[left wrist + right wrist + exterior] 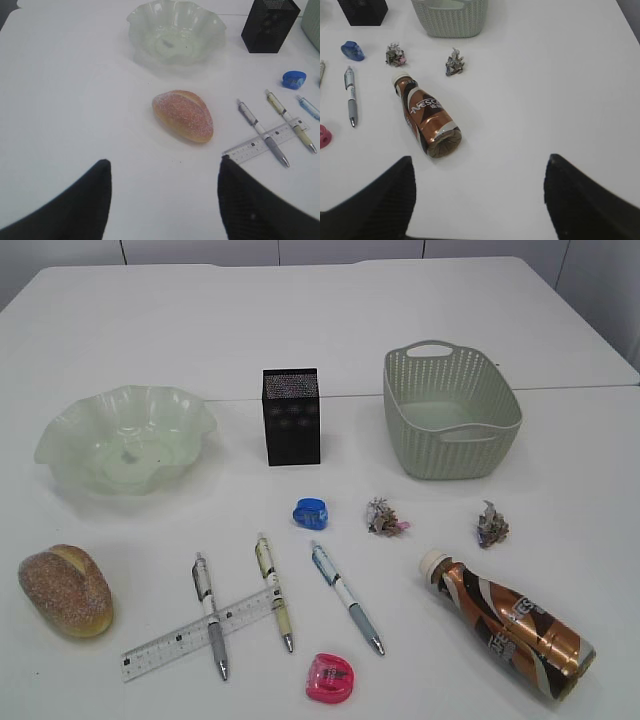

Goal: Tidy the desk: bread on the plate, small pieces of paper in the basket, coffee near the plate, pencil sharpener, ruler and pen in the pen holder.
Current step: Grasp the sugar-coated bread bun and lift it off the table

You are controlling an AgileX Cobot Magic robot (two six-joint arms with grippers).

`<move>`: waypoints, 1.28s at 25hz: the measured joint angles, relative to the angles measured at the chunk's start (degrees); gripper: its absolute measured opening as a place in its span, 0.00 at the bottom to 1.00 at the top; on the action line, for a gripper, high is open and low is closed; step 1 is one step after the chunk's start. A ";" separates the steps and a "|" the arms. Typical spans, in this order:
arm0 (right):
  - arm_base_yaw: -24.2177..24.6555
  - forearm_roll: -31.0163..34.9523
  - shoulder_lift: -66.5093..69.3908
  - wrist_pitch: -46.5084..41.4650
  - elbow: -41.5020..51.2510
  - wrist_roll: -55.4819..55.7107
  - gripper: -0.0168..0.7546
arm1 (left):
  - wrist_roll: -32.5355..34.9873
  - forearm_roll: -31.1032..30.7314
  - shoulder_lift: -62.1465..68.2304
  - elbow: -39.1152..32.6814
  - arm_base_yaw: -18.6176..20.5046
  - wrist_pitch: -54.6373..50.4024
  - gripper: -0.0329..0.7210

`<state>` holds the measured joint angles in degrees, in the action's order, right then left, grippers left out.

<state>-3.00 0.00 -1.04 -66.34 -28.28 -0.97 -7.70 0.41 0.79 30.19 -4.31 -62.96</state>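
Two sets of fingers hang over the near edge of the white worktop (330, 330), both spread wide apart and holding nothing: the left gripper (162, 200) above the bare surface just short of the bread (183, 114), the right gripper (479, 197) short of the coffee (426, 116).

The plate (125, 436) sits toward the left edge, and seems empty apart from a small dark speck that is too faint to make out. The basket (452, 424) stands toward the right, farther back, with nothing visible inside. Between them the pen holder (291, 416) stands upright. The coffee lies on its side near the front right corner, white cap pointing toward the middle of the worktop. The bread rests near the front left corner, well apart from the plate.

The ruler (200, 633) lies slanted near the front edge, with two pens (210, 614) crossing over it and a third pen (346, 597) just to its right. Two paper scraps (385, 517) sit in front of the basket. A blue sharpener (311, 513) lies in front of the pen holder and a pink sharpener (330, 677) at the front edge.
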 joint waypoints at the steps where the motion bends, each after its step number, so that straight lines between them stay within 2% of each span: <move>1: 0.00 0.00 0.00 0.00 0.00 0.00 0.78 | 0.00 0.03 0.00 0.00 0.00 0.00 0.68; 32: 0.00 0.00 0.00 0.00 0.00 0.00 0.78 | 0.00 0.03 0.00 0.00 0.00 0.13 0.65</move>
<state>-3.00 0.00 -1.04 -66.34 -28.28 -0.97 -7.70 0.44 0.79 30.19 -4.31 -62.83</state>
